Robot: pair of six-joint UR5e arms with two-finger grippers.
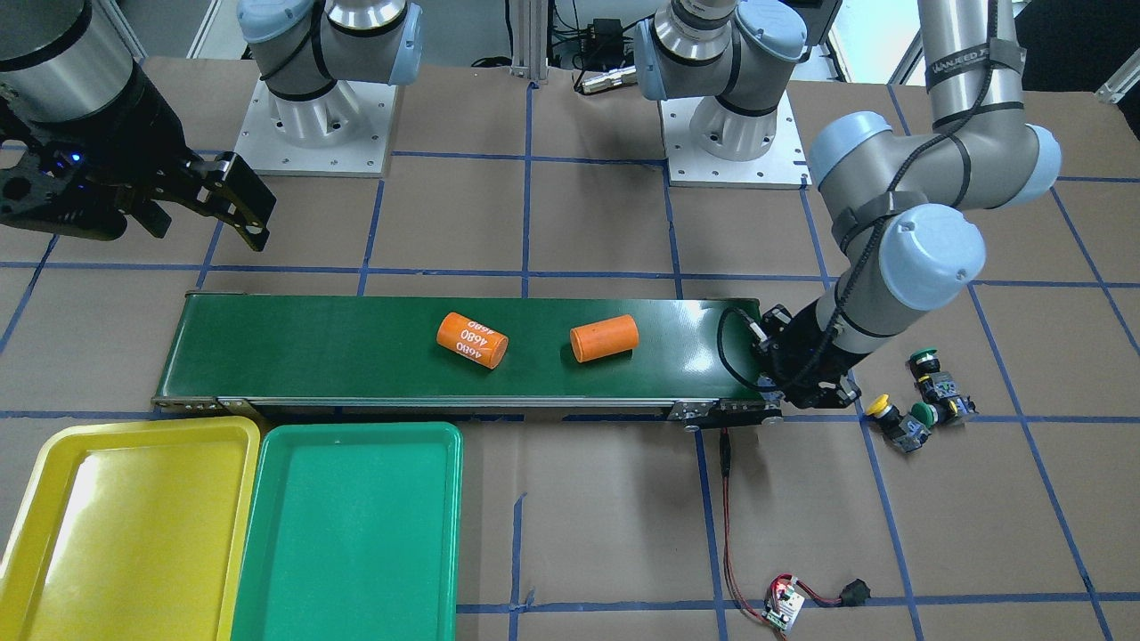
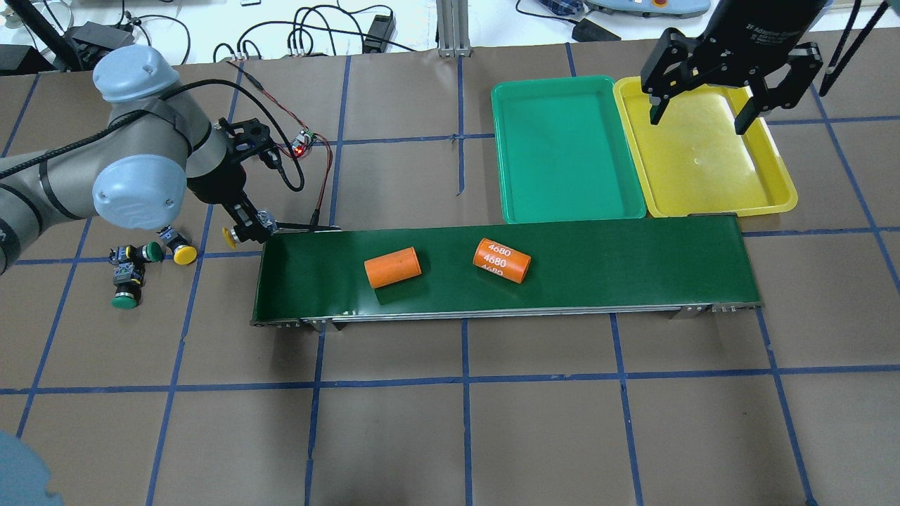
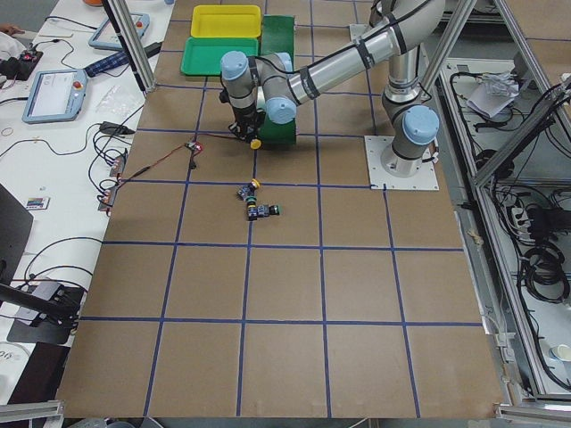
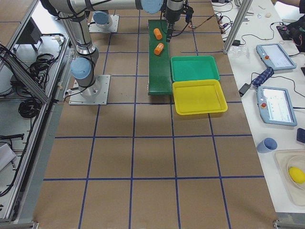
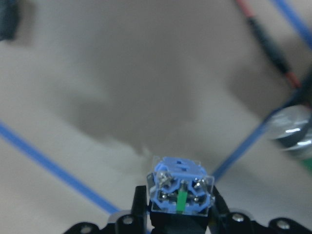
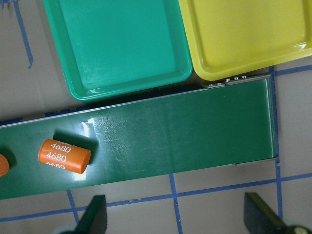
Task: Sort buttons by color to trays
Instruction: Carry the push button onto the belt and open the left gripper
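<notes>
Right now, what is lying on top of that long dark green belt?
Two orange cylinders: one marked 4680, one plain. The left gripper, clamping a yellow-capped button, covers one corner of the belt in the front-facing view.

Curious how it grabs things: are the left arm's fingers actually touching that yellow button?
Touching: the left wrist view shows the button wedged tightly between the two fingers.

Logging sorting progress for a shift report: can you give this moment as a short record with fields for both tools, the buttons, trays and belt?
Left tool: shut on a yellow-capped push-button switch, just off the end of the long dark green conveyor belt
Right tool: open, holding nothing
Loose on table: one yellow-capped button, two green-capped buttons
Shallow green plastic tray: empty
Shallow yellow plastic tray: empty
On belt: plain orange cylinder, orange cylinder marked 4680
</notes>
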